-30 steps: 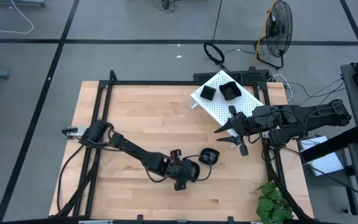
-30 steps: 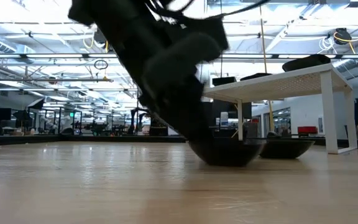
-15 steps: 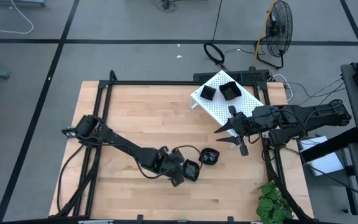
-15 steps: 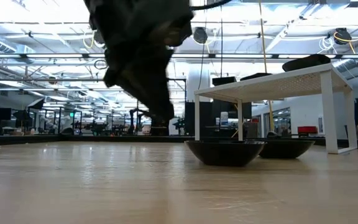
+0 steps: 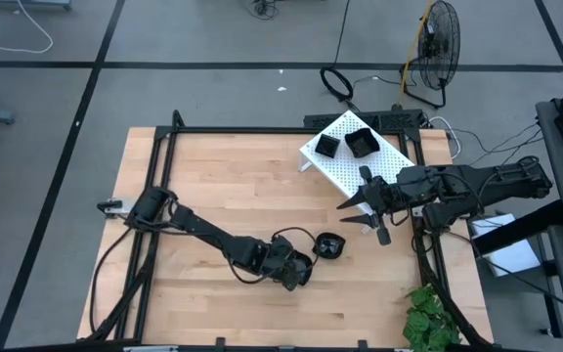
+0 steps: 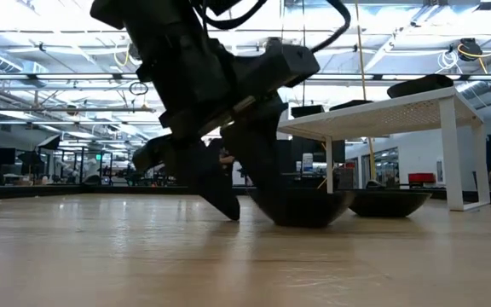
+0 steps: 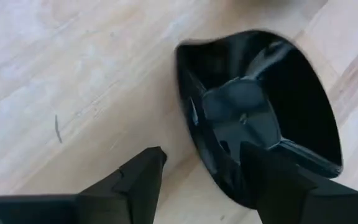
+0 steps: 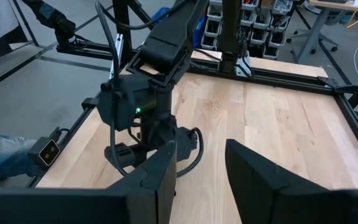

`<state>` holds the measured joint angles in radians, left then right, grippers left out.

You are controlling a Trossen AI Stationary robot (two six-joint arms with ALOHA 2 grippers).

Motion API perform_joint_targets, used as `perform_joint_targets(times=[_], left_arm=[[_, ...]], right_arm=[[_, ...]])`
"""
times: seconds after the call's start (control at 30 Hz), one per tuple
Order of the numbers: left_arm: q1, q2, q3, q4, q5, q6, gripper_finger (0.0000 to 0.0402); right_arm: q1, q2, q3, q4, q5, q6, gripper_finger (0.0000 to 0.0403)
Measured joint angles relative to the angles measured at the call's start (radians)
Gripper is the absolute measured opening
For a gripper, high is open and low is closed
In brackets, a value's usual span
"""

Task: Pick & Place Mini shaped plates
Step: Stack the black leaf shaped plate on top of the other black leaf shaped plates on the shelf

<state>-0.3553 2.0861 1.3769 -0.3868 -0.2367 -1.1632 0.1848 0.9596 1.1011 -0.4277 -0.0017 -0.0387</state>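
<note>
Black and glossy, a small dish point(image 5: 329, 246) lies on the pale wooden worktop point(image 5: 223, 196) toward its near right part, and the left end effector point(image 5: 299, 271) has its tips down right beside it. In the left wrist view the dish point(image 7: 260, 118) shows a lobed, shallow bowl with a flat sunken centre, and the two dark fingers point(image 7: 135, 180) are spread apart, one tip over bare wood and the other at the dish's rim, so the opening is moderately wide and holds nothing. The level view shows the same end effector point(image 6: 237, 200) with its fingertips touching or nearly touching the wood, just beside a dark bowl-shaped dish point(image 6: 301, 207); a second dish point(image 6: 390, 203) sits behind it, near the leg of the white perforated rack point(image 6: 416, 107). From above, that rack point(image 5: 379, 161) stands tilted at the far right of the worktop and carries two more black dishes point(image 5: 327, 146) side by side near its far end, the other dish point(image 5: 362, 143) a little larger. The right end effector point(image 5: 365, 213) hangs near the rack's near edge, fingers partly open and empty, as its own wrist view point(image 8: 197, 168) confirms, looking across the worktop at the left arm. A green plant point(image 5: 428, 318) sits at the near right corner.
</note>
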Motion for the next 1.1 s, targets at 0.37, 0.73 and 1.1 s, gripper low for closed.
perform_joint_targets(times=[0.37, 0.73, 1.1], left_arm=[[0.003, 0.002, -0.002, 0.009, 0.005, 0.053, 0.0143], [0.013, -0.1, -0.003, -0.051, -0.022, 0.282, 0.0013], [0.013, -0.355, -0.002, -0.101, -0.513, 0.685, 0.0005]], right_arm=[[0.0, 0.0, 0.0, -0.004, 0.0, 0.0, 0.0128], [0.0, 0.0, 0.0, -0.002, 0.0, 0.01, 0.0128], [0.0, 0.045, 0.0, 0.029, 0.06, 0.017, 0.0129]])
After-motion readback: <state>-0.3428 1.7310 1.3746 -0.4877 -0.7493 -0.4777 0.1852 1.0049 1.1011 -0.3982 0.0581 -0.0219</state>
